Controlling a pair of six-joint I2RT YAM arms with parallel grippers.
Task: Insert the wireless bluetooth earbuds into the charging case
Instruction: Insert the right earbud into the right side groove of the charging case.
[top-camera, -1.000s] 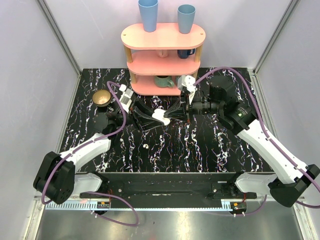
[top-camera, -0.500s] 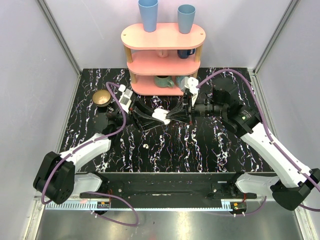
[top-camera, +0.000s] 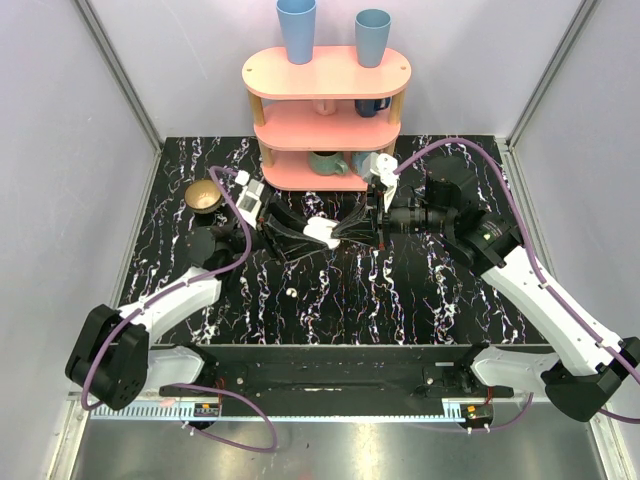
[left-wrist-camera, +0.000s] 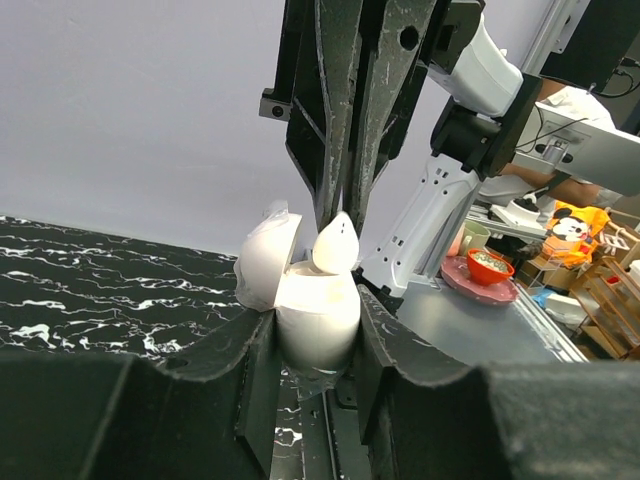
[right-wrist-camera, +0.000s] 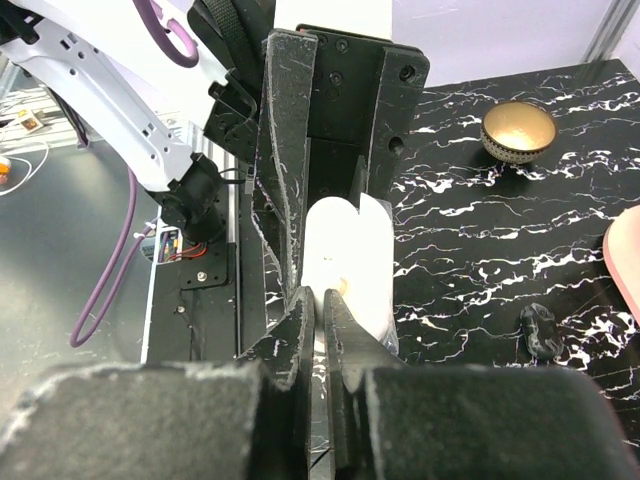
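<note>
The left fingers (left-wrist-camera: 250, 370) clamp the open charging case (left-wrist-camera: 318, 315); the right fingers (right-wrist-camera: 300, 335), nearly closed, pinch an earbud (left-wrist-camera: 335, 248) at its mouth

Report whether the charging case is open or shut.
Open: the charging case has its lid swung aside, with an earbud at its mouth.

Open charging case (left-wrist-camera: 318, 312) in left tool (left-wrist-camera: 315, 335), 1 earbud (left-wrist-camera: 335, 248) in right tool (left-wrist-camera: 340, 214) at its mouth.

We're in a robot lab test cell: grey panel walls (top-camera: 70, 200) on aluminium posts (top-camera: 118, 72), marble-print tabletop (top-camera: 400, 300), pink tiered shelf (top-camera: 330, 75), cluttered workbenches (left-wrist-camera: 500, 330) beyond.
</note>
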